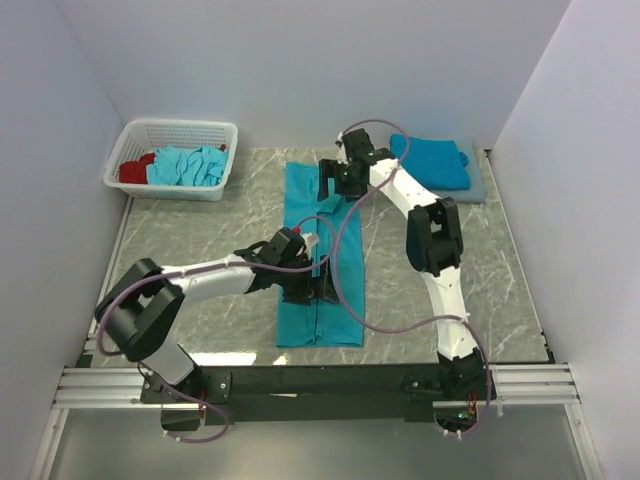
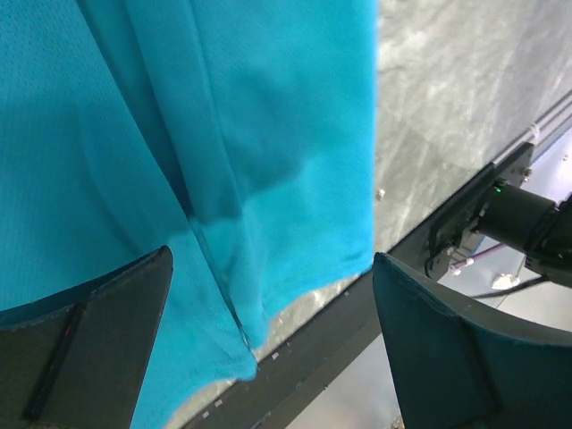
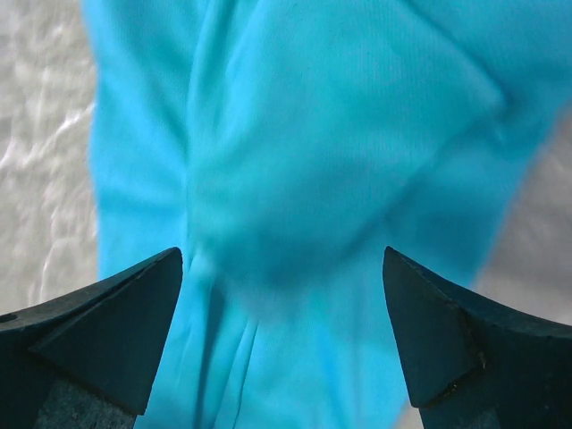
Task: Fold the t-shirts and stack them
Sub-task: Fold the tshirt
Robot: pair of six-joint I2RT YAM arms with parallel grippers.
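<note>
One turquoise t-shirt [image 1: 335,320] lies as a long narrow strip down the middle of the table, both sides folded inward. My left gripper [image 1: 312,285] hovers open over its near half; in the left wrist view the jaws [image 2: 273,261] stand wide above the shirt's near hem [image 2: 268,179], with nothing between them. Over the strip's far end my right gripper [image 1: 336,180] is open too, its jaws [image 3: 281,257] spread wide above wrinkled cloth [image 3: 304,161]. Another t-shirt [image 1: 435,160], teal-blue, lies folded at the back right. More turquoise cloth [image 1: 190,165] is bunched in the basket.
The white lattice basket [image 1: 215,130] stands at the back left and also holds something red [image 1: 135,170]. A grey pad [image 1: 480,185] lies under the folded shirt. A black rail [image 2: 340,357] runs along the table's near edge. White walls close in three sides.
</note>
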